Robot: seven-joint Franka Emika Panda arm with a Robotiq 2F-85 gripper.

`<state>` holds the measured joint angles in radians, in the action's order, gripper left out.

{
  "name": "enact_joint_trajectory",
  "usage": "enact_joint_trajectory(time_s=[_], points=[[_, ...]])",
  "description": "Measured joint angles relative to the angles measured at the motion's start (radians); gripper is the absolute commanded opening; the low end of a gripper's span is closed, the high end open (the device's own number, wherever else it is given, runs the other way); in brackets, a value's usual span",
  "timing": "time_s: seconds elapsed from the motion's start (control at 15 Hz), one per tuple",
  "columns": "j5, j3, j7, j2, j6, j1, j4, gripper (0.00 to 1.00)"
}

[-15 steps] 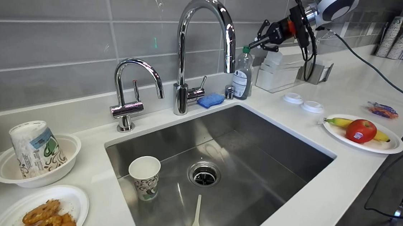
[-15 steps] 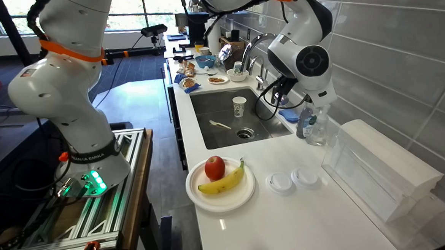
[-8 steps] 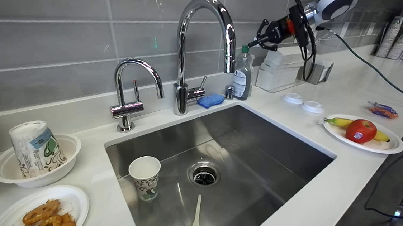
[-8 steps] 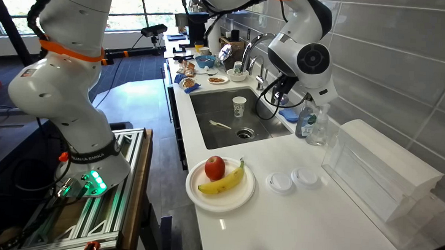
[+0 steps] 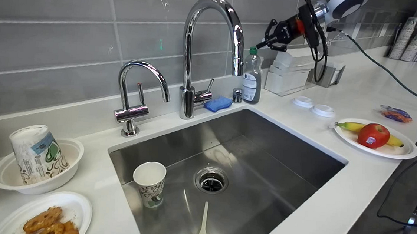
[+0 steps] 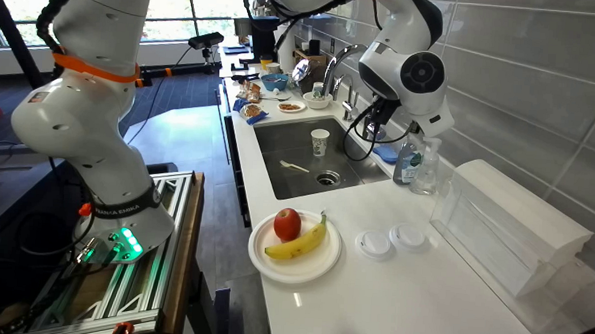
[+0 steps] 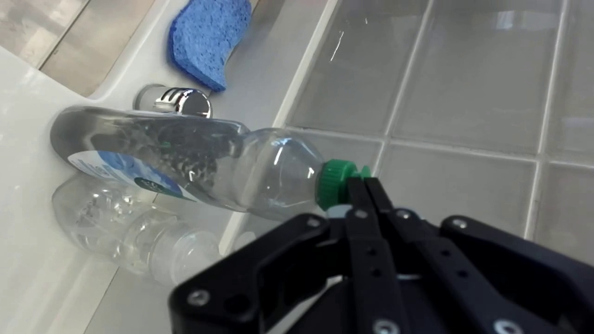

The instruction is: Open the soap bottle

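The soap bottle [image 5: 249, 86] stands at the sink's back corner, its green top [image 5: 253, 51] tilted slightly toward the tall faucet. It also shows in an exterior view [image 6: 404, 162] below my wrist and lies across the wrist view [image 7: 199, 157]. My gripper [image 5: 259, 46] reaches the top of the bottle from the side. In the wrist view the fingertips [image 7: 365, 180] are nearly together at the small green nozzle above the ribbed cap [image 7: 333, 183]. The nozzle's rim shows right at the gap between the tips; the nozzle's neck is partly hidden by the near finger.
A clear pump bottle [image 7: 125, 227] stands close beside the soap bottle. A blue sponge [image 5: 218, 104], a small chrome cap [image 5: 237, 95] and the tall faucet [image 5: 189, 56] are on its other side. A napkin holder [image 6: 503, 223] and white lids [image 5: 322, 110] stand on the counter.
My gripper has moved slightly toward the faucet. The bottle's top has shifted the same way and its base slightly the opposite way, so the bottle leans a little more.
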<state>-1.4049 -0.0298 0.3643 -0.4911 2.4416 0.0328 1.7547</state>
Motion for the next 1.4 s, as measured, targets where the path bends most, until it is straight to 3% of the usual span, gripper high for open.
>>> enact_joint_trajectory(time_s=[0.73,1.4], points=[[0.015,-0.005,-0.013,0.022,0.0,-0.006,-0.003,0.01],[0.055,-0.003,-0.102,0.05,0.013,-0.018,0.001,0.01]])
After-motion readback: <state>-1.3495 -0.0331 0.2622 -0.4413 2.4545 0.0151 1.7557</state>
